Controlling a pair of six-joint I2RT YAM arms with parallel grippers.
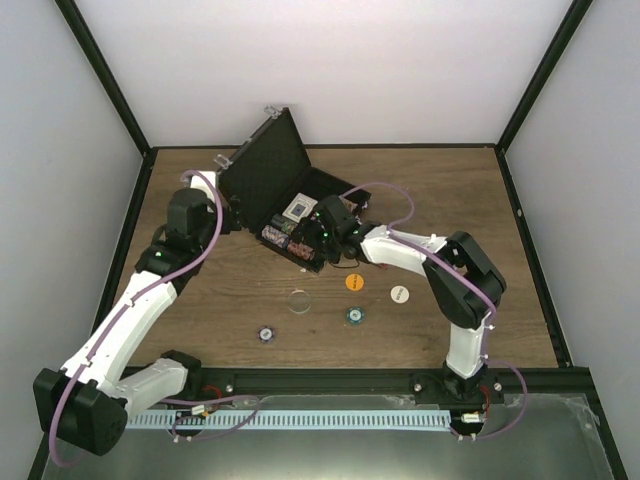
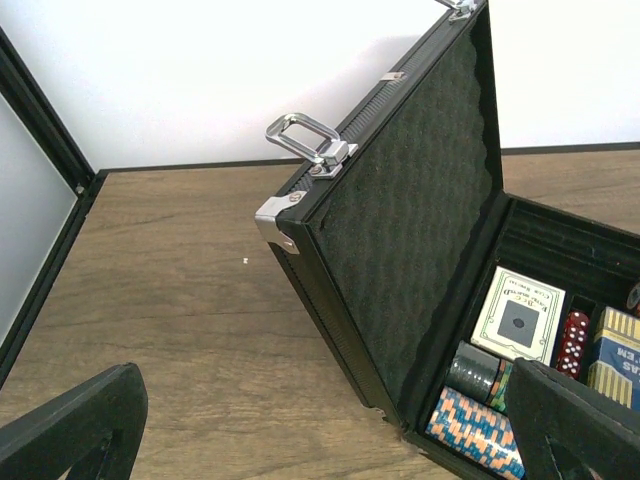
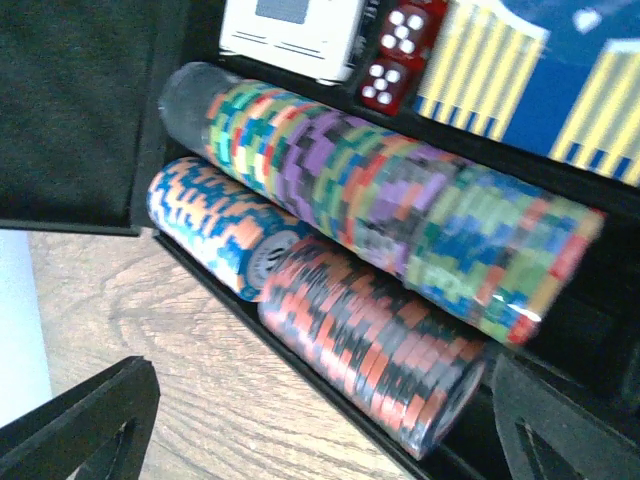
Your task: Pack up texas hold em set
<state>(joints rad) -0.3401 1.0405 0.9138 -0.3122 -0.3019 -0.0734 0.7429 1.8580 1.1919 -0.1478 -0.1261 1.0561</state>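
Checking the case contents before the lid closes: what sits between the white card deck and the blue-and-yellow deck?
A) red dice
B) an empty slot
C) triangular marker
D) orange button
A: in the right wrist view the red dice stand stacked in the narrow slot between the white card deck and the blue-and-yellow deck.

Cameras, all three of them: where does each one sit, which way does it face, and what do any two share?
Top external: above and behind the bases, looking down on the table; left arm and right arm show, both at the open briefcase.
Left wrist: on the left arm, facing the briefcase's foam lid; fingertips of the left gripper in the bottom corners.
Right wrist: on the right arm, close over the chip rows; fingertips of the right gripper likewise.
Shared: both wrist views show the red dice and chip rows.
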